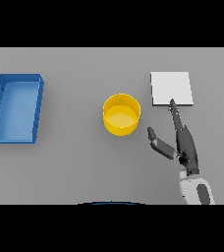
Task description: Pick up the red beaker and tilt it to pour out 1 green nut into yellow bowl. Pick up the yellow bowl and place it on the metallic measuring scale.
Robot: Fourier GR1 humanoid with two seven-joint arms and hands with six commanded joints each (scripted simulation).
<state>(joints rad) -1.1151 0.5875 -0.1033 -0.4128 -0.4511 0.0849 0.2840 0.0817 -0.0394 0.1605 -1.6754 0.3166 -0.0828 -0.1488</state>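
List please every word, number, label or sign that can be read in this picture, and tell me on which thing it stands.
There are none to read.
Blue tray: plain walls, no marking.
Yellow bowl: plain, no label.
Metallic measuring scale: a bare pale plate, no digits or display visible.
Grey table: no print.
Right hand: dark, no lettering.

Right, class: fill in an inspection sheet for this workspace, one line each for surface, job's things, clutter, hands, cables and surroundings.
Surface: grey table, flat.
Job's things: yellow bowl at centre, upright, no nut visible inside; metallic measuring scale to its right, nothing on it; red beaker not seen.
Clutter: blue tray at far left, nothing visible in it.
Hands: right hand open, fingertips at the scale's near edge; left hand not in view.
Cables: nothing seen.
Surroundings: nothing seen.
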